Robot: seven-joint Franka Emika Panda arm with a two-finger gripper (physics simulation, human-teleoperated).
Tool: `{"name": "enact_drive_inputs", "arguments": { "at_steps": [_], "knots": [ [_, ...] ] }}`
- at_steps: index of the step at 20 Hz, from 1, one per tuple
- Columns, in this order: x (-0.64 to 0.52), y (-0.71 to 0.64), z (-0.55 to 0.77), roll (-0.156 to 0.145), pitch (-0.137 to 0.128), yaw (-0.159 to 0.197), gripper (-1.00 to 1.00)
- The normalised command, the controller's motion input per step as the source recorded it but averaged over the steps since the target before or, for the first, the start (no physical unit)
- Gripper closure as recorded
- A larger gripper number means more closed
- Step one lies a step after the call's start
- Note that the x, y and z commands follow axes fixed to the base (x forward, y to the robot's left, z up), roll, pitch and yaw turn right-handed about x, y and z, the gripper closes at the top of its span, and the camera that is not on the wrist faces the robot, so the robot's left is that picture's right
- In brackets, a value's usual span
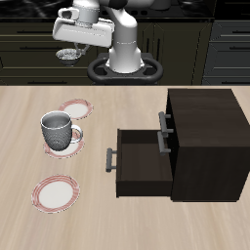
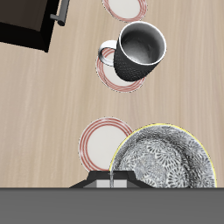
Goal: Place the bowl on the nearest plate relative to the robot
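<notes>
The bowl (image 1: 68,54) is a small white dish with a grey patterned inside (image 2: 171,162). It hangs in the air above the table's back edge, and my gripper (image 1: 68,45) is shut on its rim (image 2: 114,178). Three pink-rimmed plates lie in a row running toward the table's front. The plate (image 1: 74,107) farthest back is bare and lies just beside and below the bowl in the wrist view (image 2: 103,144). The middle plate (image 1: 64,150) (image 2: 107,73) carries a mug. The third plate (image 1: 56,192) (image 2: 124,7) is bare, near the front edge.
A grey-and-white handled mug (image 1: 58,130) (image 2: 140,51) stands on the middle plate. A dark wooden cabinet (image 1: 207,142) (image 2: 26,22) with its drawer (image 1: 137,161) pulled open stands on the table beside the plates.
</notes>
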Motion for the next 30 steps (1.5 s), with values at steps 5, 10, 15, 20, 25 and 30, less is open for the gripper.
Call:
{"name": "enact_drive_inputs", "arguments": {
  "at_steps": [5, 10, 15, 20, 25, 30],
  "knots": [
    [0.03, 0.06, -0.07, 0.013, -0.011, 0.001, 1.0],
    [0.22, 0.13, -0.22, 0.018, 0.007, 0.001, 1.0],
    [0.11, 0.07, -0.11, 0.004, -0.004, 0.009, 1.0],
    [0.06, -0.02, -0.17, -0.011, 0.009, 0.02, 1.0],
    [0.01, -0.07, -0.2, -0.015, 0.009, 0.02, 1.0],
    [0.07, -0.15, -0.24, -0.031, 0.035, -0.009, 1.0]
  ]
}}
